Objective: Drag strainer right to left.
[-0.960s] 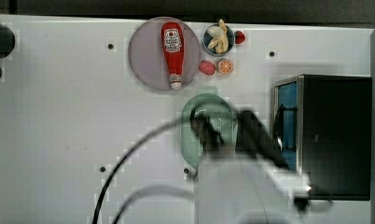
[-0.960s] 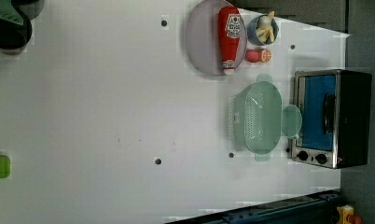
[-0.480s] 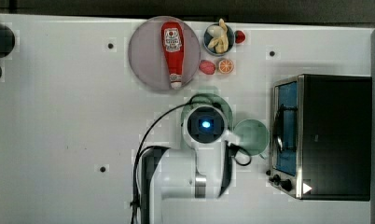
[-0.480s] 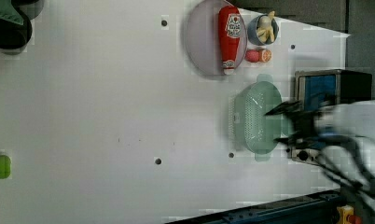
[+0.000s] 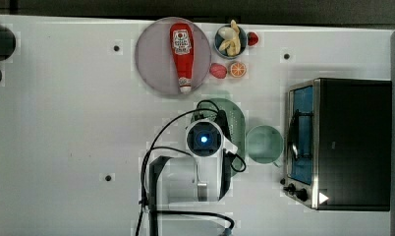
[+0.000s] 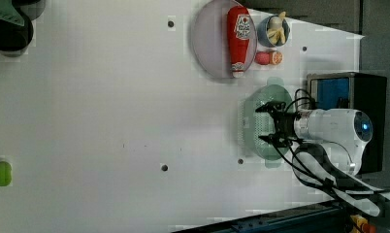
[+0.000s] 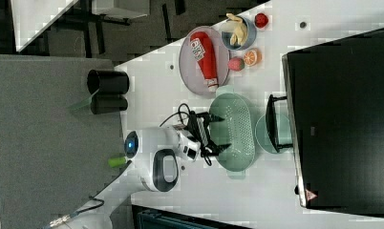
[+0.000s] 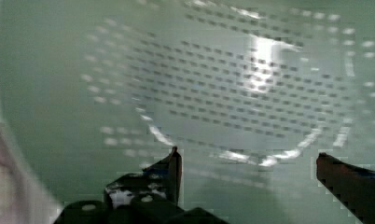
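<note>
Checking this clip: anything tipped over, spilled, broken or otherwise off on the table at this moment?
Only one thing stands out: the ketchup bottle lies flat on its side on the grey plate, not upright. The strainer sits level beside the cup, with the open hand over it. Nothing looks spilled or damaged.

mint-green hole-dotted strainer (image 7: pixel 234 132), red ketchup bottle (image 5: pixel 182 56), lilac-grey plate (image 5: pixel 154 69)

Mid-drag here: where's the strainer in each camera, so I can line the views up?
Top view: strainer right of centre, partly under the arm.
Left view: right of centre, gripper open over it.
Right view: centre.
Wrist view: its perforated floor close below.
Shared landmark: the ketchup bottle on the plate beside its end.
</note>
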Tool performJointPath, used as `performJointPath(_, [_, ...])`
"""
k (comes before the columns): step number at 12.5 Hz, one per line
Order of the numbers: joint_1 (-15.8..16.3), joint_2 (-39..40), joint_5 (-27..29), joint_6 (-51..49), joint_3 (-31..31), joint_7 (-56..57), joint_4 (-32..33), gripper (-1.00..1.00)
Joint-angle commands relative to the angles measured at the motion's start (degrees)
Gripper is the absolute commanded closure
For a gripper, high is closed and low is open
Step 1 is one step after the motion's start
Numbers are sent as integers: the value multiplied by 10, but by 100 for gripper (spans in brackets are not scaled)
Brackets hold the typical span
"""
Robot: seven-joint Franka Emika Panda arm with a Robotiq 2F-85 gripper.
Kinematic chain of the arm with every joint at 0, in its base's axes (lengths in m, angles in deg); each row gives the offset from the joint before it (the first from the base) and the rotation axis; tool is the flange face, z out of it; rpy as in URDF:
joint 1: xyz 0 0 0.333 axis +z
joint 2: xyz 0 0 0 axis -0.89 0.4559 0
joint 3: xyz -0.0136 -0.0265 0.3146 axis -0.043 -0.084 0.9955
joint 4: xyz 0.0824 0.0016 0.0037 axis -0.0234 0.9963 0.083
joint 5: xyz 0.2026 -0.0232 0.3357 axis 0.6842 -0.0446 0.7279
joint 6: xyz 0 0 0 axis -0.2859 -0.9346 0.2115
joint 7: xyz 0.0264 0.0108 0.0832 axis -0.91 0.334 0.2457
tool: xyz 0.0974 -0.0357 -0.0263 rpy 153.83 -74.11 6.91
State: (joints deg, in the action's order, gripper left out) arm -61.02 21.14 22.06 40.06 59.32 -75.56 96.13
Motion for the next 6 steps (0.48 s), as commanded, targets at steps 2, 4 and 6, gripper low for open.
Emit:
performJointPath(2, [-1,45,1,40,22,-73,-10,-100])
performJointPath(4, [2,54,2,39,29,-73,-11,-100])
performJointPath(6, [9,56,2,39,38,-73,-13,-100])
